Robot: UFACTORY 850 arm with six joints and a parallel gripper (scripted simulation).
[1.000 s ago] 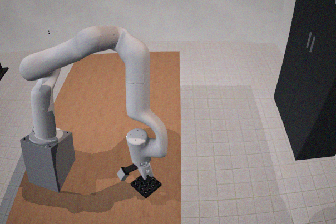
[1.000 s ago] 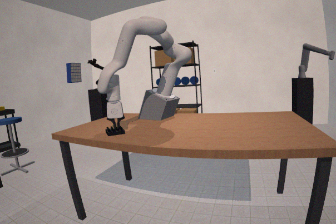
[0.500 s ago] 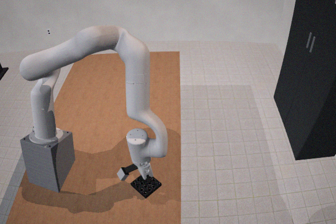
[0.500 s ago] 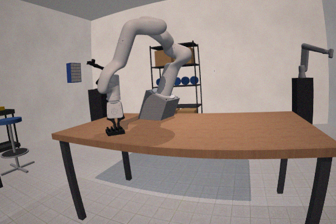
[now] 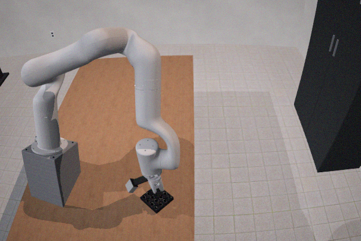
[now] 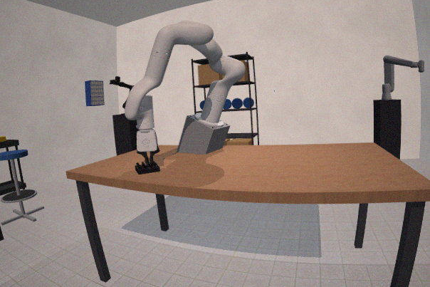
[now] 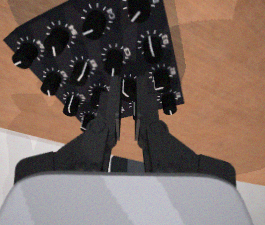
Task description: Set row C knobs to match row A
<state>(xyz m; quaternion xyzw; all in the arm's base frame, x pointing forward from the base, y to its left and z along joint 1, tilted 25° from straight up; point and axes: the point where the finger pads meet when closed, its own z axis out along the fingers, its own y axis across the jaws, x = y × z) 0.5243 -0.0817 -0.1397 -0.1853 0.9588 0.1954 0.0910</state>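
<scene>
The black knob box (image 5: 158, 200) (image 6: 147, 168) (image 7: 102, 41) stands flat on the wooden table (image 5: 104, 104) (image 6: 285, 167), near one corner. It has four rows of black knobs with white lines. My gripper (image 5: 156, 191) (image 6: 149, 164) (image 7: 128, 89) points straight down onto the box. Its two dark fingers are shut on one knob (image 7: 127, 85) in the near half of the box. By its place in the grid this is knob C2. The fingers hide most of it; a short white line shows between them. The knob nearest the camera in that row is hidden behind the fingers.
The robot's grey base (image 5: 51, 173) (image 6: 203, 136) stands on the table, away from the box. The table's edge (image 5: 193, 179) runs close beside the box. A dark cabinet (image 5: 332, 74) stands off the table. A shelf rack (image 6: 228, 99) and a stool (image 6: 14, 156) stand in the room.
</scene>
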